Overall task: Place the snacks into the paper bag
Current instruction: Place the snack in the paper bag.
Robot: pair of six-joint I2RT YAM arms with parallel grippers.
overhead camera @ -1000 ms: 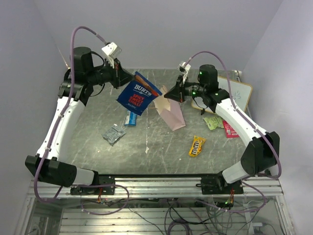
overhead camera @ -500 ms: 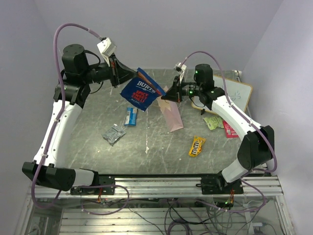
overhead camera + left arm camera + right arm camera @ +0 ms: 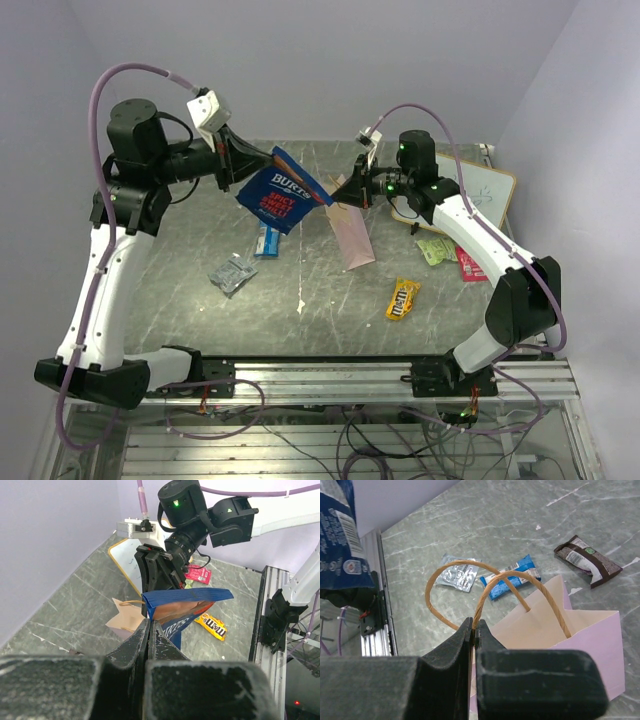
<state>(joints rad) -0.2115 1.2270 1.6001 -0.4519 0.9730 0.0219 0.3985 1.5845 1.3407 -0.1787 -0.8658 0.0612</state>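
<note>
Two things are being gripped in the upper middle of the frame. The chip bag [image 3: 282, 195] is being pinched by its top edge in the closed left end effector [image 3: 262, 160]. The paper bag [image 3: 352, 235] is being clamped by a thin handle in the right end effector [image 3: 347, 193]. Both are being judged light, crinkly and easily torn.

— Where's my left arm?
— Your left arm is raised high, with the forearm reaching level toward the middle. Your left gripper [image 3: 268, 158] has its fingers pressed together on the top edge of the chip bag [image 3: 277, 195].
— And the right?
— It's stretched far forward with the wrist turned inward. Your right gripper [image 3: 345, 196] is pinched closed on a handle of the paper bag [image 3: 352, 236].
</note>
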